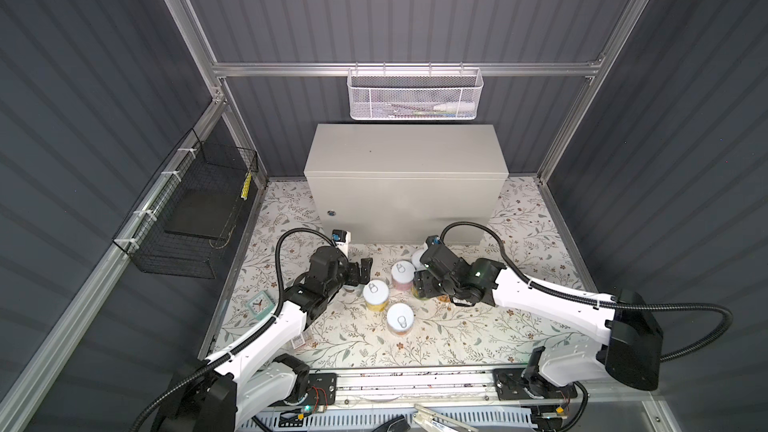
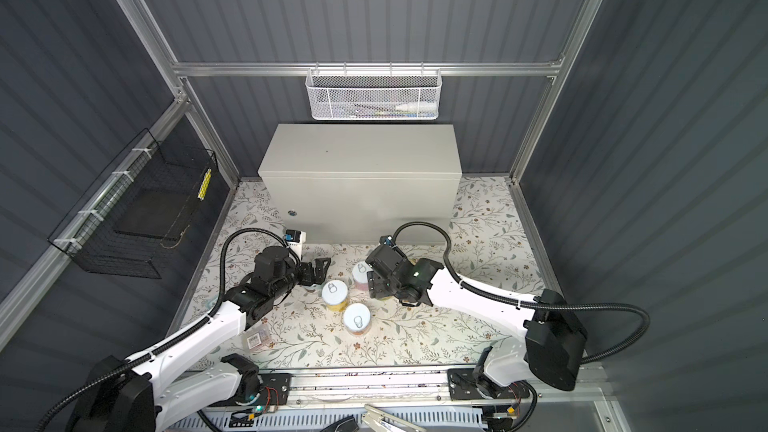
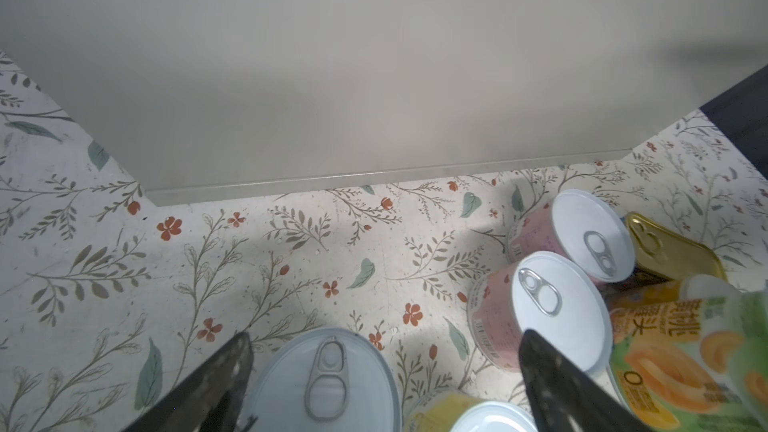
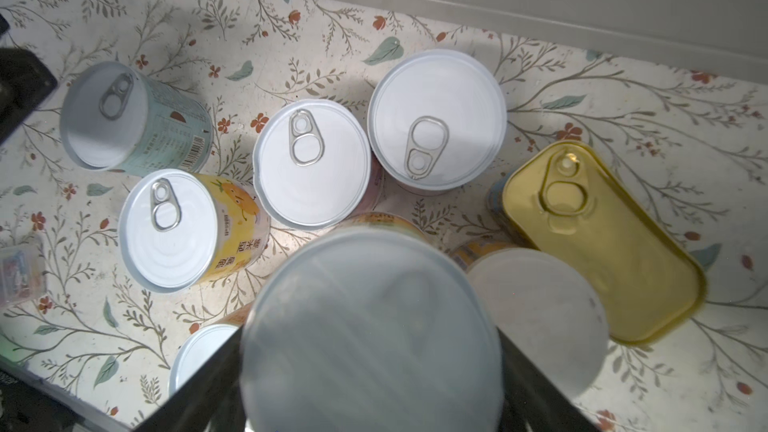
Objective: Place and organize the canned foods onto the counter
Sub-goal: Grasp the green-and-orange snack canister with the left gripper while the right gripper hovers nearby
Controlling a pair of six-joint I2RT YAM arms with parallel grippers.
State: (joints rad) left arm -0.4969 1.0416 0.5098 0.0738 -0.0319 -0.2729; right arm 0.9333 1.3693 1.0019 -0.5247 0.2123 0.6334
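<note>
Currently the step in hand is the pick-up of one can for transfer; judging by the bare top of the grey cabinet (image 1: 405, 151), no can has been placed yet. The right claw (image 1: 420, 285) is closed at mid-width on a can (image 4: 374, 326), whose white top fills the space between its fingers and appears raised above the neighbouring tops. The left claw (image 3: 385, 336) stands wide and grips nothing; a blue-green can (image 3: 328, 376) shows between its fingers, but contact cannot be confirmed. The other cans stand upright in a cluster on the flowered desk (image 1: 519, 326), just near of the cabinet front: a yellow can (image 4: 170, 230), two pink cans (image 4: 311, 164) close together, and a gold tin (image 4: 602, 243) to the right. The next move calls for lifting the held can above the cabinet's front edge, carrying it to the far side, and setting it upright toward one end of the flat top, leaving room for a row. Keep clear of the white mesh basket (image 1: 413, 95) that hangs above the cabinet's far edge.
</note>
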